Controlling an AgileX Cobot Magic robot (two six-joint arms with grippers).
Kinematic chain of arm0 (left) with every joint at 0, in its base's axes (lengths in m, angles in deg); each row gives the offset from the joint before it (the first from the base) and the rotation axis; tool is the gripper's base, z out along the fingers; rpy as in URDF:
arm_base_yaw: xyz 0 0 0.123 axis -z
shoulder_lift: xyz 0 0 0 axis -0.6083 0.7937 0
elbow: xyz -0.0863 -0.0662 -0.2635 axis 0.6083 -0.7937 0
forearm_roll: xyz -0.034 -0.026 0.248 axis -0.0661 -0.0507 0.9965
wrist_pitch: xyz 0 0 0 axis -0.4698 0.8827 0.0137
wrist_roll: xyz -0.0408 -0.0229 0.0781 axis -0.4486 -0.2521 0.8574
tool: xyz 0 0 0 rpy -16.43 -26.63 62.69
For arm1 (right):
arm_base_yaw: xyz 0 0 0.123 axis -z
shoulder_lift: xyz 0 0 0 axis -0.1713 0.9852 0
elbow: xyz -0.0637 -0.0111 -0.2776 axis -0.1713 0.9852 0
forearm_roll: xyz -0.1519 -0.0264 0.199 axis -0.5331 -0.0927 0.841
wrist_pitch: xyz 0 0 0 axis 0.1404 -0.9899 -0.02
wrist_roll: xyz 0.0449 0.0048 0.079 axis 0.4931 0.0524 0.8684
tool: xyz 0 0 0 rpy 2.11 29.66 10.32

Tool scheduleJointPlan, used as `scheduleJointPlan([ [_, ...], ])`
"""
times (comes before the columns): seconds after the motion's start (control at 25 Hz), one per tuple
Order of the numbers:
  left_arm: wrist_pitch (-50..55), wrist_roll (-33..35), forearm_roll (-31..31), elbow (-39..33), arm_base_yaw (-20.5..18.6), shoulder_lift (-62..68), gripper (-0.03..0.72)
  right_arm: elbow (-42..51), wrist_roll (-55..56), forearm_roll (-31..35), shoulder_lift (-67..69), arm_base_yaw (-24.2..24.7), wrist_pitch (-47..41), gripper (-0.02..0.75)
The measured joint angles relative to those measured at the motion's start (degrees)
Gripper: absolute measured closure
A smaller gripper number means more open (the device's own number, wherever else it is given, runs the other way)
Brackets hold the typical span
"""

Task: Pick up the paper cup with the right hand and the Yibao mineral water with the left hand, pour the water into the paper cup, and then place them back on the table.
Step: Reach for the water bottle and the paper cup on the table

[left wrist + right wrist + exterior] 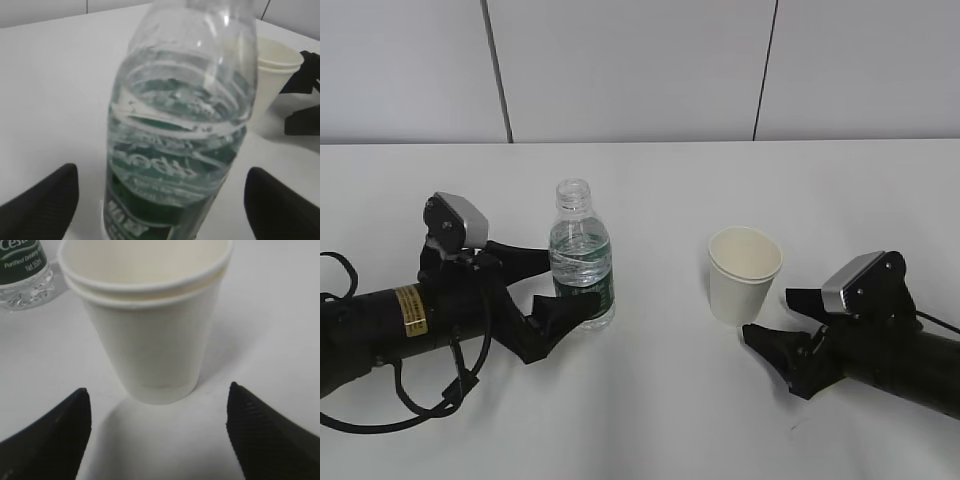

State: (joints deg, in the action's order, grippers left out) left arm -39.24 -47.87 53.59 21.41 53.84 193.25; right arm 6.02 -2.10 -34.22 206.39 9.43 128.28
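The Yibao mineral water (582,255) stands upright and capless on the table (650,420), left of centre. My left gripper (565,283) is open, with one finger on each side of the bottle's green label band and a gap on both sides. The left wrist view shows the bottle (180,150) between the fingertips (47,200). The paper cup (744,275) stands upright, right of centre. My right gripper (767,312) is open just to the right of the cup's base. In the right wrist view the cup (150,330), which shows a double rim, stands just beyond the open gripper (157,435).
A pale panelled wall (640,70) rises behind the table's far edge. The bottle's base (22,275) shows at the top left of the right wrist view. The cup (272,70) and the right gripper's dark fingers (302,105) show at the right of the left wrist view.
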Motion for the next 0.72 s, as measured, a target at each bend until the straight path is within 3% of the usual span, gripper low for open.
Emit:
scheduleJointPlan([
  [0.4,0.0,-1.4,0.2,3.9,1.5,4.6,0.076,0.0,0.1,-0.6,0.7,0.0,0.0,0.09],
  [0.72,0.0,-1.4,-3.4,4.5,1.6,4.8,0.077,-0.1,0.1,-0.9,0.7,0.0,0.0,0.094],
])
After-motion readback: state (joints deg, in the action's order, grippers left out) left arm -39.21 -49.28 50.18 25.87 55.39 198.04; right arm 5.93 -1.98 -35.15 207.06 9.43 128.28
